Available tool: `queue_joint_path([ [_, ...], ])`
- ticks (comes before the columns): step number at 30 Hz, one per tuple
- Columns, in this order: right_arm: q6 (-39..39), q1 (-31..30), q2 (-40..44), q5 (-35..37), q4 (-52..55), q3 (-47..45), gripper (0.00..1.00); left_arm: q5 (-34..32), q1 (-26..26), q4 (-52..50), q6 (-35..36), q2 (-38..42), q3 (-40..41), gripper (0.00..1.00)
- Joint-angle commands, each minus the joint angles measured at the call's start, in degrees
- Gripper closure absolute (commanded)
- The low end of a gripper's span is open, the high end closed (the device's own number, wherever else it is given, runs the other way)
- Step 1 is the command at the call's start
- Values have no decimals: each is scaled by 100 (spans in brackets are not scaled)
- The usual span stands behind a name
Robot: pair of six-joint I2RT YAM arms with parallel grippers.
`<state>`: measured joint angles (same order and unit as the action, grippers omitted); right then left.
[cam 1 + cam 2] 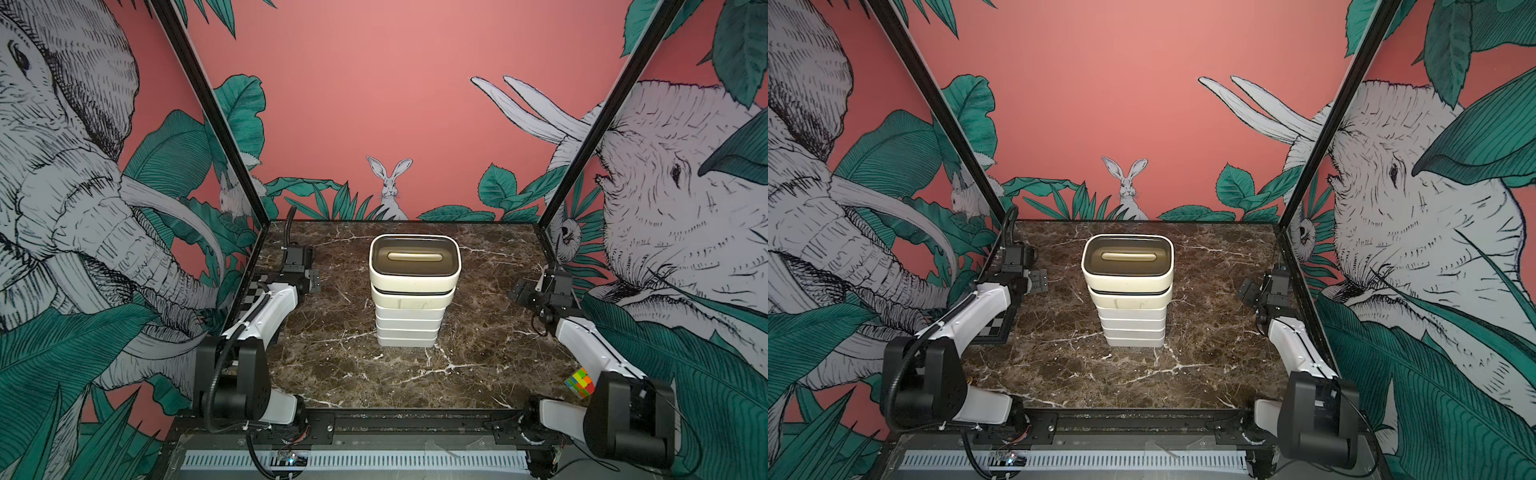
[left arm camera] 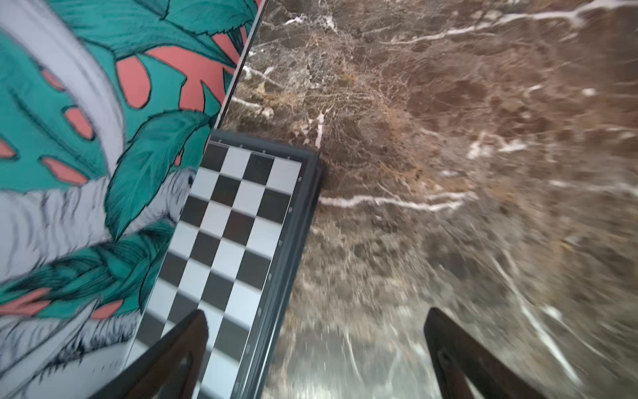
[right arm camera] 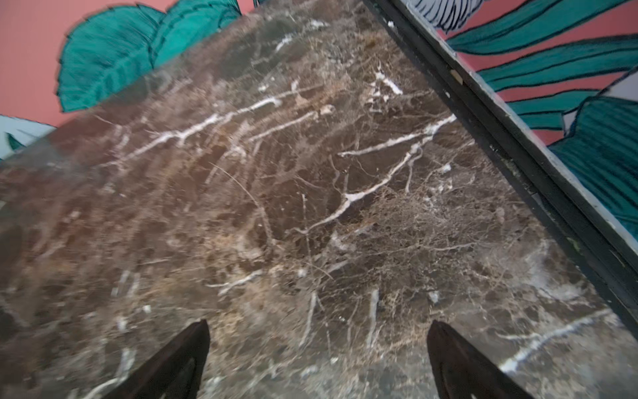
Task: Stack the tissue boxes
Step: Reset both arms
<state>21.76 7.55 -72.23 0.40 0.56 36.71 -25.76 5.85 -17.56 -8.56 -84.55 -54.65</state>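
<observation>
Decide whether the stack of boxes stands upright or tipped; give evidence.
Upright. The stack rises straight from the table; its top box sits level, lid up.

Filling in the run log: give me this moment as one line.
tissue boxes: one stack, mid-table | left gripper: open, empty | right gripper: open, empty

Checkerboard (image 2: 234, 241) flat on marble table (image 1: 332, 365), against left wall; multicoloured cube (image 1: 579, 382) near table's right front corner.

SITE: robot test booth, lab type | EVIDENCE: marble-patterned tabletop (image 1: 332, 374) is enclosed by black frame posts (image 1: 210, 104) and jungle-mural panels (image 1: 395, 104); left arm (image 1: 270, 311) and right arm (image 1: 590, 345) are mounted on a front rail (image 1: 415, 419); a checkerboard (image 2: 234, 221) is laid at the table edge
</observation>
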Motion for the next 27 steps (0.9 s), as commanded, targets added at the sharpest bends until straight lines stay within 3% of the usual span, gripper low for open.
queue_joint_path([
  [1,-451,7,-265,373,-1766,-126,2,-379,12,1647,686,-208,441,0],
  [5,-820,9,-498,348,-2051,-221,2,-172,3,3585,1226,-177,1490,0],
  [10,-1099,4,-490,394,-3087,-896,2,711,-17,5523,1386,-364,2384,1],
  [17,-1512,-191,-407,371,-4157,-1609,2,1547,-13,6470,1637,-193,3053,0],
  [19,-1584,-267,-413,339,-4276,-1635,2,1657,-13,6549,1678,-193,3092,1],
  [24,-1945,-713,-598,612,-5785,-2316,2,1920,-18,6906,1772,-256,3268,0],
  [27,-2096,-838,-766,638,-5941,-2316,2,2075,-19,7572,1866,-525,3444,0],
])
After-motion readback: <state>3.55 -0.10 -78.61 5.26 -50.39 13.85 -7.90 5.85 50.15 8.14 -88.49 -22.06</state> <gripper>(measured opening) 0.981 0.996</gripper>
